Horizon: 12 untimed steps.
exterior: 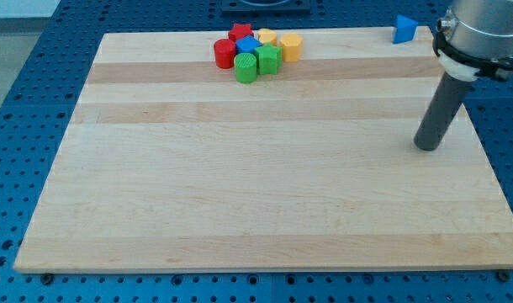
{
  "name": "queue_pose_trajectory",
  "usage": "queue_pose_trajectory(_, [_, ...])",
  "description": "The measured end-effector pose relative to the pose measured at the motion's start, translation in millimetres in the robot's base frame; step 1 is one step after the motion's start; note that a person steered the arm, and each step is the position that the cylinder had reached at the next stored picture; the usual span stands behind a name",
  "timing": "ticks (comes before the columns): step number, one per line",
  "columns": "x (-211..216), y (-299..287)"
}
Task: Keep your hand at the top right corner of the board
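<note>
My tip point(426, 146) rests on the wooden board point(256, 185) near its right edge, below the top right corner. A blue block point(404, 29) stands at the board's top edge near that corner, up and to the left of my tip and apart from it. A cluster of blocks sits at the top centre: a red cylinder point(224, 54), a red block point(240, 33), a blue block point(249, 45), a yellow block point(266, 37), a yellow block point(291, 47), a green cylinder point(246, 66) and a green block point(268, 59). The cluster is far to the left of my tip.
The board lies on a blue perforated table point(38, 50). The arm's grey body point(482, 34) hangs over the board's top right corner.
</note>
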<state>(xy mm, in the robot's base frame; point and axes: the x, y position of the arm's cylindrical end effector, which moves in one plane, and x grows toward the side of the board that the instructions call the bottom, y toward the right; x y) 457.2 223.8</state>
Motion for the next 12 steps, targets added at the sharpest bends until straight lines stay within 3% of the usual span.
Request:
queue_pose_trajectory(1, [-8,61])
queue_pose_trajectory(2, [-77,120])
queue_pose_trajectory(4, [-107,121])
queue_pose_trajectory(5, [-211,121])
queue_pose_trajectory(6, [-246,121])
queue_pose_trajectory(7, [-266,119])
queue_pose_trajectory(12, [-266,45])
